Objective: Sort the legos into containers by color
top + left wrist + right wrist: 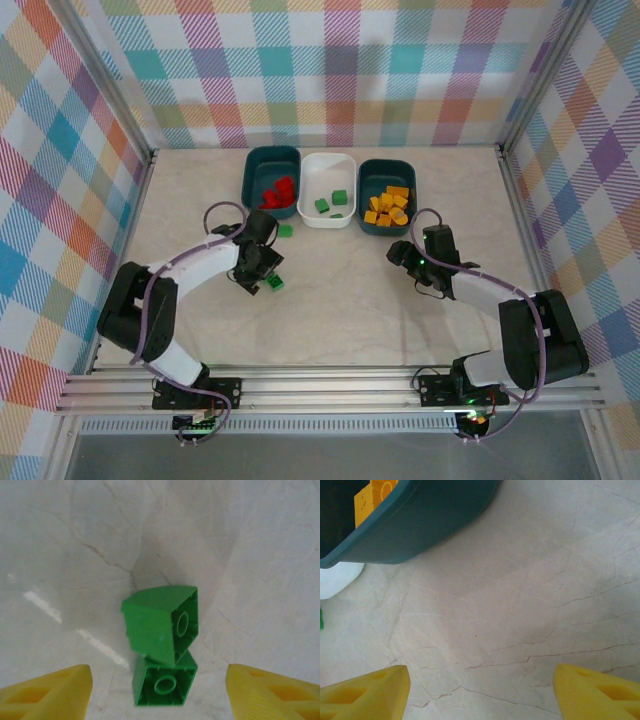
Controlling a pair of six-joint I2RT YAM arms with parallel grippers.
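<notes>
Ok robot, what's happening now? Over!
Left gripper open over two green legos. Right gripper open, empty, near teal tub. Another green lego loose by white tub. Nothing blocking.

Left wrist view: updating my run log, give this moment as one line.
left gripper: open, astride two green legos | right gripper: open, above table near teal tub | held: nothing

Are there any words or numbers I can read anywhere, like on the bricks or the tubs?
None: no word, number, label or sign can be read in any view.
Green bricks: plain, hollow undersides showing, no writing.
Orange brick in the teal tub: any mark on its studs is too blurred to read.
White tub: plain plastic, no letters.
Checked walls: coloured pattern, no letters.
</notes>
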